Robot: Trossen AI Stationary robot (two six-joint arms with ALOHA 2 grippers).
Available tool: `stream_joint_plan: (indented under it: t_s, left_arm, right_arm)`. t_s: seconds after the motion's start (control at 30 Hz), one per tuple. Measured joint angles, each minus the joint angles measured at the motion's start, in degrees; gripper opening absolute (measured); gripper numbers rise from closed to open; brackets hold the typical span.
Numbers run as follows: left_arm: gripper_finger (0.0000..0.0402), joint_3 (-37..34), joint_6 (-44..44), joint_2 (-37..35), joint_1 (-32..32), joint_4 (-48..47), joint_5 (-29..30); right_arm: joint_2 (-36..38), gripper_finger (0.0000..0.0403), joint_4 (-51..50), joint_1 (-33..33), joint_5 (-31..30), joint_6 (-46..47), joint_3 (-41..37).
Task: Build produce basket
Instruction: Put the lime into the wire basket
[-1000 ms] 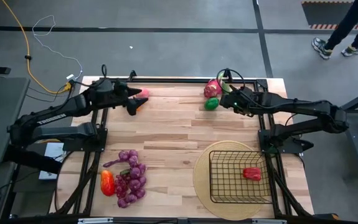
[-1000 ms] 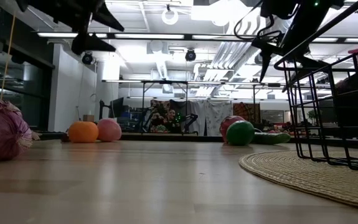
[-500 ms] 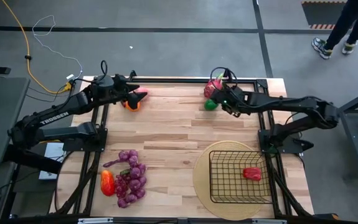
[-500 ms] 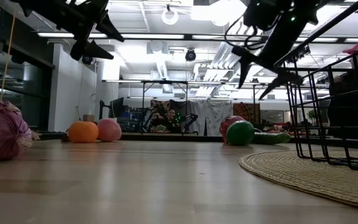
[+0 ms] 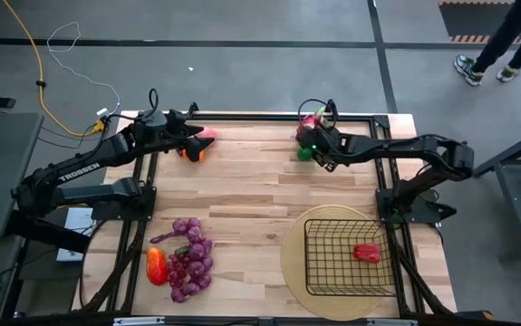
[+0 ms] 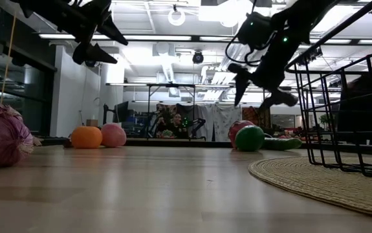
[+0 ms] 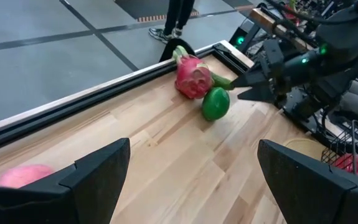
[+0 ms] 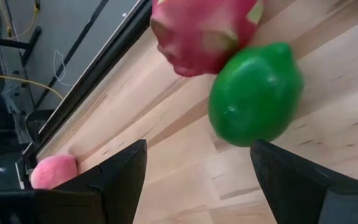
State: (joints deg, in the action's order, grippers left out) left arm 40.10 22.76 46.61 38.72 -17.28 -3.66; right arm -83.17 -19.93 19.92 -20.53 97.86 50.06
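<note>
My right gripper (image 5: 315, 150) (image 6: 260, 96) hangs open above the table's far edge, just short of a round green fruit (image 5: 305, 154) (image 8: 256, 93) that rests against a pink dragon fruit (image 5: 310, 125) (image 8: 203, 28). A green cucumber (image 6: 279, 144) lies beside them. My left gripper (image 5: 188, 142) (image 6: 98, 42) is open and raised over an orange (image 5: 192, 153) (image 6: 87, 136) and a pink fruit (image 5: 208, 137) (image 6: 113, 135) at the far left. The black wire basket (image 5: 319, 272) stands on a round woven mat (image 5: 292, 249) near right and holds a red pepper (image 5: 366, 253).
A string of purple onions and an orange-red pepper (image 5: 156, 265) lie near left. The middle of the wooden table (image 5: 260, 199) is bare. A black frame rail (image 5: 260, 116) runs along the far edge. A person's legs (image 5: 500, 41) show beyond the far right corner.
My right gripper has moved toward the table's left edge and down, closing on the green fruit and dragon fruit, and has stayed open. My left gripper drew back slightly toward the table's left, uncovering the orange. The produce has kept still.
</note>
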Motion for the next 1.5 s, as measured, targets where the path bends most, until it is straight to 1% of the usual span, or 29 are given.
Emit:
stream_joint_plan:
  t_s: [0.1,0.4,0.63,0.87,0.93,1.0,1.13,1.23,1.37,1.43,1.5]
  left_arm:
    - [0.0341,0.0,0.0,0.0,0.0,0.3,0.0]
    - [0.0341,0.0,-0.3,0.0,0.0,0.3,-0.2]
    - [0.0341,0.0,-0.4,0.0,0.0,0.3,0.0]
    - [0.0341,0.0,-0.4,0.0,0.0,0.3,0.3]
    - [0.0341,0.0,-0.4,0.0,0.0,0.3,0.3]
    - [0.0341,0.0,-0.4,0.0,0.0,0.3,-0.1]
    - [0.0341,0.0,-0.4,0.0,0.0,0.4,-0.3]
    - [0.0341,0.0,-0.4,0.0,0.0,0.5,-0.2]
    - [0.0341,0.0,-0.4,0.0,0.0,1.0,-0.2]
    - [0.0341,0.0,-0.4,0.0,0.0,1.0,-0.2]
    - [0.0341,0.0,-0.4,0.0,-0.1,1.0,-0.8]
  right_arm:
    - [-2.2,0.0275,1.7,0.2,0.1,-0.1,0.0]
    - [-6.5,0.0275,-1.9,1.3,0.1,2.8,0.0]
    - [-10.3,0.0275,-1.0,2.5,0.5,5.2,0.1]
    - [-11.2,0.0275,-1.1,3.2,-1.0,3.8,0.2]
    - [-11.2,0.0269,-1.2,3.7,-0.5,3.4,0.2]
    - [-11.0,0.0252,-1.3,3.7,-0.3,1.4,0.2]
    - [-9.1,0.0191,-4.4,3.3,-0.1,-0.6,0.0]
    - [-6.3,0.0149,-7.7,2.6,0.0,-2.3,-0.3]
    - [0.6,0.0142,-11.2,-0.1,-0.3,-9.0,-0.2]
    - [4.9,0.0142,-11.5,-2.4,-0.7,-15.3,-0.2]
    - [9.9,0.0144,-9.7,-5.3,-0.7,-24.0,-0.2]
